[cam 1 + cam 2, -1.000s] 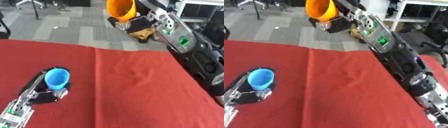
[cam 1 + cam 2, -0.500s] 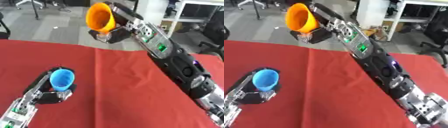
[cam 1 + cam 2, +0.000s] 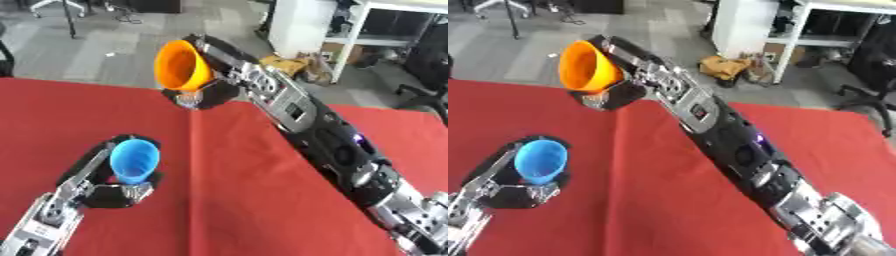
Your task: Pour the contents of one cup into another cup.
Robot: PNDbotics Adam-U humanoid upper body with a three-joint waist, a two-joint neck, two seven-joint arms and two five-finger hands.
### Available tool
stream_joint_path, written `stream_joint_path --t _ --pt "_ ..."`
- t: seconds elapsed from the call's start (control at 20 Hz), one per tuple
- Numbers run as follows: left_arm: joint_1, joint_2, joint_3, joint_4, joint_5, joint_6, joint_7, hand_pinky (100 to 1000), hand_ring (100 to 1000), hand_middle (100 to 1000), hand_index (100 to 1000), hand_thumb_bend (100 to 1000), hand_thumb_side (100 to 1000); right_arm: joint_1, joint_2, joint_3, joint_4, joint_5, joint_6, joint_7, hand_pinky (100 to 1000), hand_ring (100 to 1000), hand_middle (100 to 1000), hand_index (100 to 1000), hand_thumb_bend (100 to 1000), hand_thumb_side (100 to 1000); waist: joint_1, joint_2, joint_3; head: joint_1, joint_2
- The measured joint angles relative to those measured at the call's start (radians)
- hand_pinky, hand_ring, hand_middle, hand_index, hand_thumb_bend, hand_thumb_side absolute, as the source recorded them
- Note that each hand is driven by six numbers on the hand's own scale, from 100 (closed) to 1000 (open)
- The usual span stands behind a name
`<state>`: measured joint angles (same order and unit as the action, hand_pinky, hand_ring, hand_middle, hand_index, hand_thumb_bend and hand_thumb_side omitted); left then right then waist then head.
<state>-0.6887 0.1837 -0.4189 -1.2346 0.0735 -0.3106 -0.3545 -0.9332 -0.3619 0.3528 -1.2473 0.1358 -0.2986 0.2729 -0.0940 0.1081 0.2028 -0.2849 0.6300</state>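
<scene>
Orange cup (image 3: 182, 66) up high, tipped on its side with its mouth turned toward the left edge of the bench, carried by the right hand (image 3: 203, 94) above the far edge of the red-covered bench (image 3: 236, 200). That hand's fingers are curled under and behind the cup's base, though the cup's flared body hides most of them, so exactly how they wrap cannot be made out. The right arm (image 3: 324, 150) runs long and diagonal from the near right corner across the cloth. Down near the left edge, the blue cup (image 3: 135, 160) stands upright, mouth open to the top, and the left hand (image 3: 105, 187) has it: fingers curled round its lower half, one finger reaching up the left side of the rim. Both cups look empty inside. The two cups are well apart, with bare red cloth between them and a wide open stretch through the bench's middle and near edge.
</scene>
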Motion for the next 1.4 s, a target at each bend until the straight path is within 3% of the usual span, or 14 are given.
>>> stream_joint_path --t 1.4 --pt "-0.008 -0.018 0.011 0.037 0.032 0.004 -0.006 481 531 535 711 215 100 0.001 0.049 0.024 -0.044 0.382 -0.128 -0.067 555 412 432 637 258 100 -0.008 -0.004 -0.007 0.002 0.0"
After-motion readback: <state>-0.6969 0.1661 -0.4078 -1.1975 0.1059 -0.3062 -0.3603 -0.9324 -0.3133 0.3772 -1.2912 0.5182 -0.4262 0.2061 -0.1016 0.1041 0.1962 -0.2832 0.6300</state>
